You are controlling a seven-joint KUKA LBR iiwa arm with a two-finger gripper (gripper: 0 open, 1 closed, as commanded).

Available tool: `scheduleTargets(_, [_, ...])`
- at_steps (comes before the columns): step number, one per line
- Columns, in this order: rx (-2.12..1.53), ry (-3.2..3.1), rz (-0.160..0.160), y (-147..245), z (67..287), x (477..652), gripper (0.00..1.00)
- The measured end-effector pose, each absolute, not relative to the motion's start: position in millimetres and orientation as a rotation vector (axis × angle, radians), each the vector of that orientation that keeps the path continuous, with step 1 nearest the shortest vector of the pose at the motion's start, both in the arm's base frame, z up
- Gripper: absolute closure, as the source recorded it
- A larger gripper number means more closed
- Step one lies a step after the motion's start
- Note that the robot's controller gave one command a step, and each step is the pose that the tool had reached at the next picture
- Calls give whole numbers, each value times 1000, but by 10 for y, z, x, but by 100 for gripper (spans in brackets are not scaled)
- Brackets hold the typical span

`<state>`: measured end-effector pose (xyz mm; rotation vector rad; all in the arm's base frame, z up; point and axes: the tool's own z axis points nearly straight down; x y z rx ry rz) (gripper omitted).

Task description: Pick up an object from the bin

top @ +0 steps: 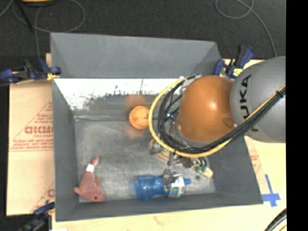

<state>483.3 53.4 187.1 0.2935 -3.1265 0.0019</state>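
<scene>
My gripper (170, 171) hangs below the arm's orange cover, in the right half of the bin near the front wall. Its tip comes down onto the right end of a blue bottle (149, 187) that lies on its side along the front wall, with a pale label and green marking at that end. Whether it touches the bottle I cannot tell. A small pale thing with green and dark bits (203, 168) lies just right of the gripper, partly hidden by the arm.
An orange ball (139, 117) rests by the back wall, left of the arm. A pink soft toy (90, 186) lies in the front left corner. The arm and its cables cover the bin's right side.
</scene>
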Motion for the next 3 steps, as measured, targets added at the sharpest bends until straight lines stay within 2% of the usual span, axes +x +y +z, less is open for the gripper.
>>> scheduleTargets(1, [551,-3106,4,536,1656,4880,0])
scheduleTargets(2, [886,-3027,3,468,783,4873,100])
scheduleTargets(3, [885,-3028,3,468,783,4873,100])
